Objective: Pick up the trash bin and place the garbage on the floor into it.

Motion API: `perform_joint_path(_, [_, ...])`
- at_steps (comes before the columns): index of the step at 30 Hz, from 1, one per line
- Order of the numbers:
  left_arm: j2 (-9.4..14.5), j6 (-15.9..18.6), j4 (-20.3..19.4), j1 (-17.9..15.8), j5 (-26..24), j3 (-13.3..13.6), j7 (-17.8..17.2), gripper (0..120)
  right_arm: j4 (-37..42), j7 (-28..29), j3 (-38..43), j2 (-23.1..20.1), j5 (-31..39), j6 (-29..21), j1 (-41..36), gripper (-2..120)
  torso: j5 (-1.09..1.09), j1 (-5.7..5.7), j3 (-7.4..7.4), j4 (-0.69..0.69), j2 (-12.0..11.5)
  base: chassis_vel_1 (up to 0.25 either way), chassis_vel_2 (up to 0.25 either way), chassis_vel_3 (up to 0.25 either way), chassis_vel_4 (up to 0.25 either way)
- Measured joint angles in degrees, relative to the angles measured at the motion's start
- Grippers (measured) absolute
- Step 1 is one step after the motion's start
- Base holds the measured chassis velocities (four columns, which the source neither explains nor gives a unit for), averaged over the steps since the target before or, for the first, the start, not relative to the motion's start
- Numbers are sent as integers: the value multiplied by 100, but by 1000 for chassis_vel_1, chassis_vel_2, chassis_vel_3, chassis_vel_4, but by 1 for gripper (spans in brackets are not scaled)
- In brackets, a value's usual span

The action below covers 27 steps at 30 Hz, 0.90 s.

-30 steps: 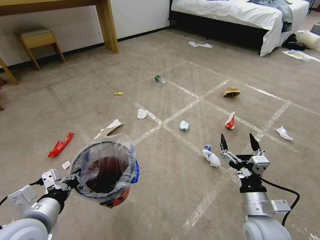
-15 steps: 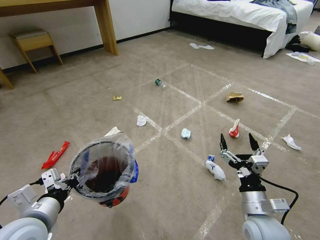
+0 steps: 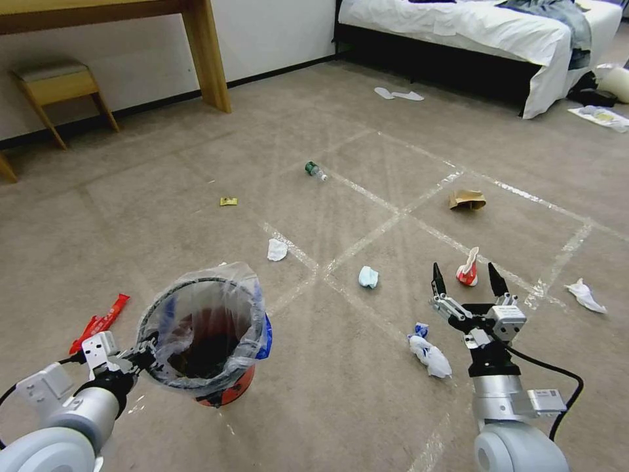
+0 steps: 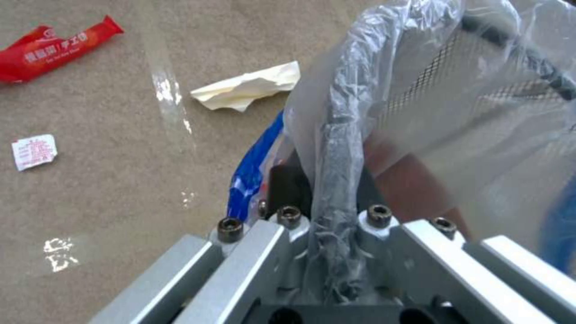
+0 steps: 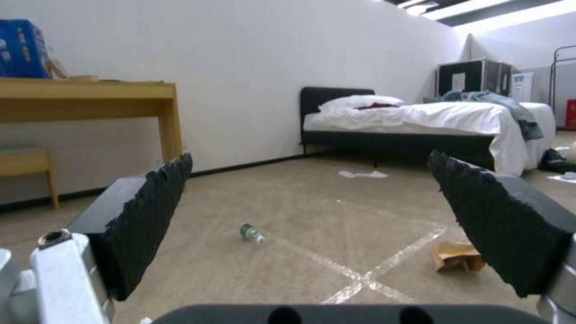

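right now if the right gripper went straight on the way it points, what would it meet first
Probably nothing soon. The right gripper, open, points level across the floor; its wrist view shows bare carpet between the fingers, then the bottle just off centre, the wall behind. Depth is unclear.

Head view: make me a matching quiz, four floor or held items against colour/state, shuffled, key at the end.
Things:
1. trash bin
2. plastic bottle
3. paper bag
4. long wrapper

Descriptions:
A. brown, crumpled, lying beside a tape line
B. red, flat on the carpet near the left arm
C. green label, lying on its side
D. lined with clear plastic, rim clamped by the left gripper

Pairs: 1-D, 2-C, 3-A, 4-B
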Motion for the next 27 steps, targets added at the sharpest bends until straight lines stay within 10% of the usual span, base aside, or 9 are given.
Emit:
perform_joint_path(20, [49, -10, 21, -75, -38, -12, 0, 2, 46, 118, 54, -12, -29, -60, -9, 100, 0, 0, 0, 0, 0, 0, 0, 0, 0])
perform_joint_path(27, [23, -31, 38, -50, -21, -12, 10, 2, 11, 1092, 101, -163, -217, -1443, 172, 100, 0, 0, 0, 1, 0, 0, 0, 0, 0])
